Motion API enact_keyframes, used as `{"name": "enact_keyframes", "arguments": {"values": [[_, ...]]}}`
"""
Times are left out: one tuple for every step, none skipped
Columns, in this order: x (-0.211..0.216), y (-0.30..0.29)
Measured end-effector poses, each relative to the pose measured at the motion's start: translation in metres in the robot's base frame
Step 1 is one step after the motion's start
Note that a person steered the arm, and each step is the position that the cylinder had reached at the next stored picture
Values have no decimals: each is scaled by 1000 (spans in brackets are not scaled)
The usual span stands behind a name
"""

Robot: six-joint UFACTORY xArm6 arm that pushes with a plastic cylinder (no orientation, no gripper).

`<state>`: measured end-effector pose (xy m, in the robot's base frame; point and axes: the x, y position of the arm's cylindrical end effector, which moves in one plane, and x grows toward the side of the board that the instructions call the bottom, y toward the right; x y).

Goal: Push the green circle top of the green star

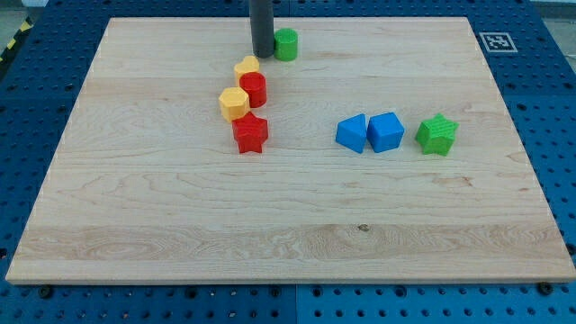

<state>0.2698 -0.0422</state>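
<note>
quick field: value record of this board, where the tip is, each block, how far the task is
my tip: just left of the green circle, near the view's top
green star: view's right, beside two blue blocks
cluster: yellow block against red cylinder, yellow hexagon, red star
board: wooden
task: not done, circle far left of the star

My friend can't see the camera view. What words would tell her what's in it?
My tip sits just left of the green circle near the wooden board's top edge. The green star lies far right, beside two blue blocks; yellow and red blocks cluster below my tip.
</note>
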Motion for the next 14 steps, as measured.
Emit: {"name": "enact_keyframes", "arguments": {"values": [[0,-1],[-12,-1],[-14,3],[-18,26],[-18,61],[-12,90],[10,103],[35,125],[63,161],[90,184],[106,197],[107,194],[119,191],[130,195]]}}
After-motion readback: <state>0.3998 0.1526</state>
